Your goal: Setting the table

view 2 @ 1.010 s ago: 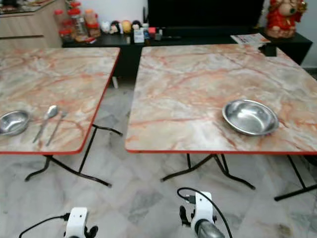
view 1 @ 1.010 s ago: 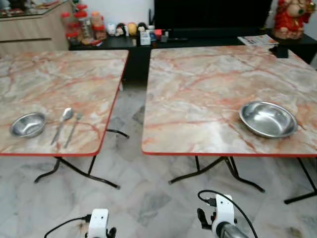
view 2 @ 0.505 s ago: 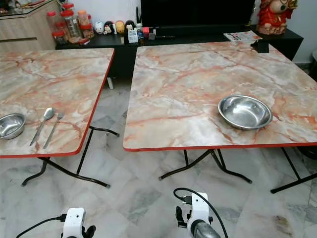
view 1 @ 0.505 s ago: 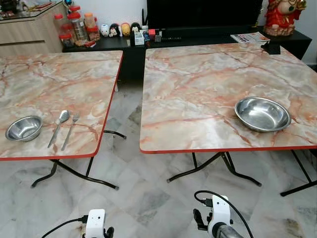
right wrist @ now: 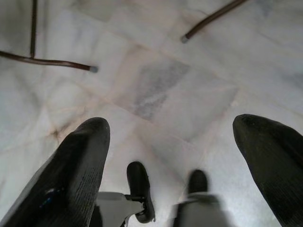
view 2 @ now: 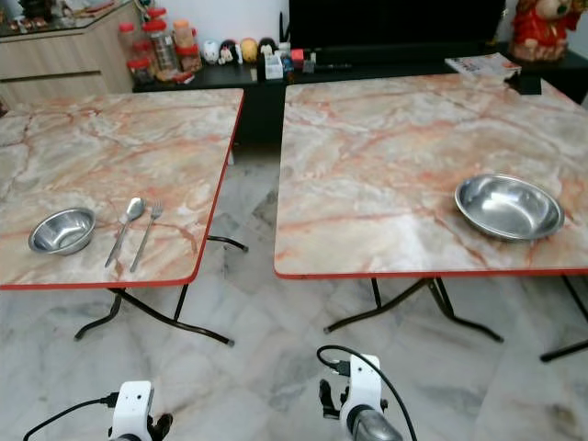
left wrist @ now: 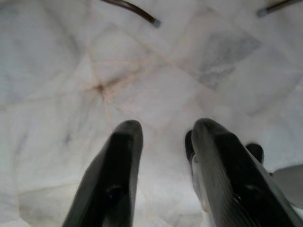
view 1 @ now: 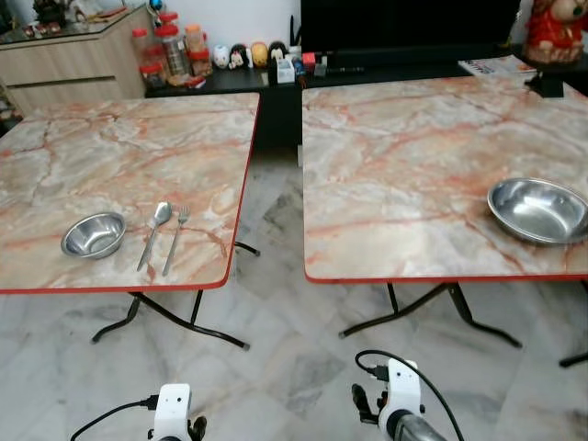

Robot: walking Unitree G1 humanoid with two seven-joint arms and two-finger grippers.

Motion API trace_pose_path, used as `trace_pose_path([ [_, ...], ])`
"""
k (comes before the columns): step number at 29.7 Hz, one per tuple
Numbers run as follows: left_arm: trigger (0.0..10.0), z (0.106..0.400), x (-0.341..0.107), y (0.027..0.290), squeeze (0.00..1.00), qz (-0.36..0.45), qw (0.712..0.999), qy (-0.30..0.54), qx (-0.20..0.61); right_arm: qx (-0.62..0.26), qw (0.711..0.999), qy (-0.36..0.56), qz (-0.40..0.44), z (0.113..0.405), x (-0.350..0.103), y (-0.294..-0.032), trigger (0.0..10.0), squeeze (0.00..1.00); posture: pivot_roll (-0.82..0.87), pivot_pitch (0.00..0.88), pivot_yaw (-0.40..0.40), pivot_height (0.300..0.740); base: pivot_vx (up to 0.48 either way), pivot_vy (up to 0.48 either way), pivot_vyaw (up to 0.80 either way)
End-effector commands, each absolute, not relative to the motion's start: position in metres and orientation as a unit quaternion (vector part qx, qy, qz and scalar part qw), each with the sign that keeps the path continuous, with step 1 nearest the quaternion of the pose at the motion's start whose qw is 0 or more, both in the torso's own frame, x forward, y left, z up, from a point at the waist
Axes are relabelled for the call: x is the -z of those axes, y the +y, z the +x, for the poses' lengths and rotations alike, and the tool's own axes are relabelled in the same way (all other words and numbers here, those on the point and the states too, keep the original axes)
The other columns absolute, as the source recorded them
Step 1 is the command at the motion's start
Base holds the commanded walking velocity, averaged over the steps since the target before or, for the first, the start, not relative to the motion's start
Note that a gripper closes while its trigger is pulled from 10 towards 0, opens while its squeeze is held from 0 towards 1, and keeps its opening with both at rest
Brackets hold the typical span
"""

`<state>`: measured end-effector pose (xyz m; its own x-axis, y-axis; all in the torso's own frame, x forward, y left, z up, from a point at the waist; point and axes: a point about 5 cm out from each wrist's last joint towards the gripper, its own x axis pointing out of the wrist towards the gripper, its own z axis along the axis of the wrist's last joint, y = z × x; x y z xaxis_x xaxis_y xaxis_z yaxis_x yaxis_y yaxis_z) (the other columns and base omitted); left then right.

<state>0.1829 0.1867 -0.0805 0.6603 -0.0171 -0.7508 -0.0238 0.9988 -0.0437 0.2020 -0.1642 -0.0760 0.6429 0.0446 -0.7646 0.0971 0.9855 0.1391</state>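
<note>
- I have two marble-patterned folding tables with red edging before me, a gap of pale marble floor (view 1: 276, 303) between them.
- Left table (view 1: 110, 156): near its front edge, at about 10 o'clock from where I stand, sits a small steel bowl (view 1: 93, 235).
- Just to the right of that bowl lie a spoon (view 1: 154, 234) and a fork (view 1: 175, 239), side by side and close to parallel, heads pointing away from me. Whether the two touch I cannot tell; the spoon lies near the bowl but apart from it.
- Right table (view 1: 413, 156): a wide, shallow steel dish (view 1: 539, 209) rests toward its front right, at about 2 o'clock, well apart from the cutlery set.
- At 12 o'clock, beyond both tables, a low black cabinet (view 1: 276, 78) carries jars (view 1: 170, 50) and small figurines (view 1: 248, 53); a dark TV screen (view 1: 404, 23) stands above it. A red figure (view 1: 556, 28) sits at the far right.
- Left gripper (left wrist: 163, 137): hangs low over the floor, its two black fingers (left wrist: 120, 165) a modest gap apart, nothing between them.
- Right gripper (right wrist: 170, 137): also low over the floor tiles, fingers (right wrist: 78, 161) spread wide, holding nothing. The table's dark metal legs (right wrist: 47, 61) show beyond it.
- White wrist housings of both arms show at 6 o'clock in my head view, left (view 1: 172, 409) and right (view 1: 400, 404).
</note>
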Motion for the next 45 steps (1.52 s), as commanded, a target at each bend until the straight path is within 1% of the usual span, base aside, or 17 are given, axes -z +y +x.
trace_pose_path([
  [1, 10.0, 0.178, 0.082, 0.193, 0.0, -0.023, 0.906, 0.421, -0.012, 0.018, 0.903, 0.42, 0.087, 0.203, 0.075, -0.163, 10.0, 0.0, -0.01, 0.0, 0.07, 0.732, 0.0, 0.368, 0.0],
  [32, 10.0, 0.184, 0.08, 0.195, 0.0, -0.026, 0.91, 0.414, -0.021, 0.039, 0.907, 0.407, 0.1, 0.209, 0.072, -0.169, 10.0, 0.0, 0.0, 0.0, 0.068, 0.732, 0.0, 0.364, 0.0],
  [45, 10.0, 0.189, 0.076, 0.197, 0.0, -0.026, 0.916, 0.4, -0.024, 0.028, 0.912, 0.396, 0.104, 0.214, 0.069, -0.163, 10.0, 0.0, 0.01, 0.0, 0.068, 0.732, 0.0, 0.362, 0.0],
])
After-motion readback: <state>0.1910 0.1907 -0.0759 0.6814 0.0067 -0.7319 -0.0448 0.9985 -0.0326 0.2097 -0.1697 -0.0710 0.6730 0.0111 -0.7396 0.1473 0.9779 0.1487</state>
